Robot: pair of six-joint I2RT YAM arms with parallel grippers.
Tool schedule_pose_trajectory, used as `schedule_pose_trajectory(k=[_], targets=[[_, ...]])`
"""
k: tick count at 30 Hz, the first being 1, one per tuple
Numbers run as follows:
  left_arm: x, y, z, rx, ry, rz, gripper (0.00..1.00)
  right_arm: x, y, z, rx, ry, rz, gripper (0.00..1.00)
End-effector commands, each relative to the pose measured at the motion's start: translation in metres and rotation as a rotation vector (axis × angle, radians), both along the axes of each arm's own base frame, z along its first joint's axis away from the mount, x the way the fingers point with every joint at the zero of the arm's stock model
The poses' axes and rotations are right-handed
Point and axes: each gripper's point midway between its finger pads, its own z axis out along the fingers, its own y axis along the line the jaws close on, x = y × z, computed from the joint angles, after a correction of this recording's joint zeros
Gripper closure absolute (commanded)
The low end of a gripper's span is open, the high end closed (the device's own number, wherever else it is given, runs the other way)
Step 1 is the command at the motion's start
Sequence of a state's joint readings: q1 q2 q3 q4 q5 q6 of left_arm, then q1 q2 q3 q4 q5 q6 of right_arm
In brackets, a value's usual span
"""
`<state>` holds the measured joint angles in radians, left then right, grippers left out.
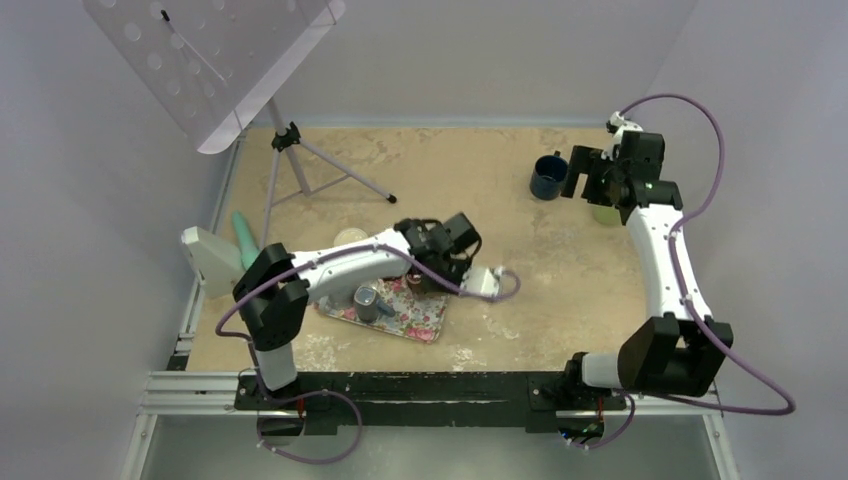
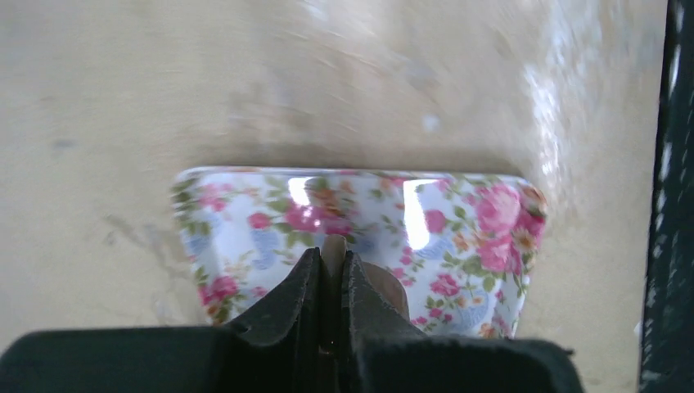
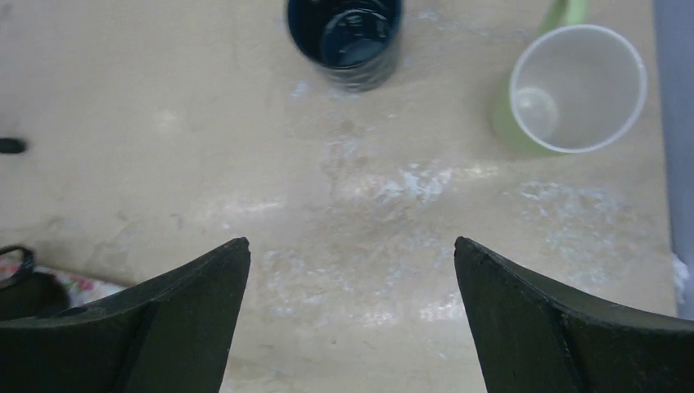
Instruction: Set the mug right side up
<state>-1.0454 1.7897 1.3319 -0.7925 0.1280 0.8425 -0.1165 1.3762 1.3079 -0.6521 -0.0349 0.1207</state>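
Two arms share this worktop [image 2: 147,90], and we place everything against the floral tray [image 2: 245,221]. Over the tray, the left tool [image 2: 331,258] is clamped tight, pinching a thin tan strip of the brown mug [image 2: 385,288]. The mug's rounded body shows just beside one finger, held up off the tray; we cannot tell which way up it is. A grey cup [image 1: 367,301] stands on the tray, toward the left arm's base. Well apart from the tray, off to its far right, the right tool [image 3: 350,242] hangs with fingers spread wide, gripping nothing. Just beyond it a dark blue mug [image 3: 344,33] stands mouth up, with a translucent green cup [image 3: 577,86] near it.
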Motion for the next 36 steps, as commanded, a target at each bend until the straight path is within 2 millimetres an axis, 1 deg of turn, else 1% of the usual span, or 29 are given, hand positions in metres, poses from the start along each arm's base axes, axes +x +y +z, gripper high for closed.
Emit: schedule_pose_trajectory(k=[1, 3, 5, 8, 9, 10, 12, 15, 16, 18, 20, 26, 29, 30, 31, 32, 33, 34, 35, 36], targets=[[0.056, -0.037, 0.105, -0.363, 0.181, 0.412, 1.0, -0.009, 0.064, 0.04, 0.221, -0.192, 0.253, 0.01], [0.073, -0.04, 0.132, -0.483, 0.306, 0.549, 1.0, -0.022, 0.094, 0.052, 0.336, -0.272, 0.37, 0.01], [0.089, -0.041, 0.153, -0.595, 0.405, 0.656, 1.0, -0.035, 0.12, 0.056, 0.425, -0.33, 0.47, 0.02], [0.106, -0.039, 0.178, -0.719, 0.55, 0.78, 1.0, -0.059, 0.155, 0.06, 0.539, -0.399, 0.617, 0.02], [0.11, -0.038, 0.186, -0.748, 0.603, 0.809, 1.0, -0.066, 0.166, 0.062, 0.588, -0.42, 0.654, 0.02], [0.112, -0.038, 0.193, -0.774, 0.653, 0.826, 1.0, -0.071, 0.174, 0.069, 0.617, -0.465, 0.698, 0.02], [0.114, -0.036, 0.207, -0.816, 0.749, 0.848, 1.0, -0.087, 0.2, 0.072, 0.69, -0.468, 0.787, 0.02], [0.118, -0.033, 0.224, -0.863, 0.797, 0.868, 1.0, -0.108, 0.232, 0.073, 0.805, -0.456, 0.868, 0.03], [0.119, -0.033, 0.23, -0.875, 0.801, 0.865, 1.0, -0.11, 0.239, 0.072, 0.835, -0.454, 0.867, 0.03], [0.119, -0.035, 0.239, -0.891, 0.813, 0.856, 1.0, -0.114, 0.251, 0.069, 0.897, -0.44, 0.858, 0.04], [0.116, -0.037, 0.244, -0.902, 0.844, 0.851, 1.0, -0.118, 0.263, 0.072, 0.955, -0.443, 0.868, 0.05], [0.11, -0.041, 0.246, -0.914, 0.928, 0.853, 1.0, -0.118, 0.291, 0.09, 1.063, -0.465, 0.897, 0.11], [0.109, -0.044, 0.249, -0.923, 0.948, 0.852, 1.0, -0.12, 0.308, 0.097, 1.109, -0.445, 0.94, 0.16], [0.109, -0.044, 0.25, -0.925, 0.949, 0.851, 1.0, -0.121, 0.312, 0.103, 1.124, -0.458, 0.962, 0.21], [0.108, -0.044, 0.25, -0.923, 0.95, 0.846, 1.0, -0.122, 0.313, 0.109, 1.138, -0.472, 0.973, 0.28], [0.106, -0.044, 0.248, -0.918, 0.951, 0.846, 1.0, -0.122, 0.313, 0.115, 1.145, -0.492, 0.978, 0.42], [0.106, -0.042, 0.245, -0.914, 0.947, 0.851, 1.0, -0.12, 0.312, 0.118, 1.141, -0.504, 0.967, 0.65], [0.107, -0.041, 0.243, -0.912, 0.927, 0.854, 1.0, -0.115, 0.311, 0.119, 1.121, -0.505, 0.939, 0.83], [0.109, -0.037, 0.239, -0.904, 0.895, 0.869, 1.0, -0.106, 0.309, 0.116, 1.081, -0.503, 0.895, 0.98], [0.113, -0.033, 0.234, -0.894, 0.846, 0.891, 0.84, -0.096, 0.306, 0.109, 1.029, -0.478, 0.832, 1.0]])
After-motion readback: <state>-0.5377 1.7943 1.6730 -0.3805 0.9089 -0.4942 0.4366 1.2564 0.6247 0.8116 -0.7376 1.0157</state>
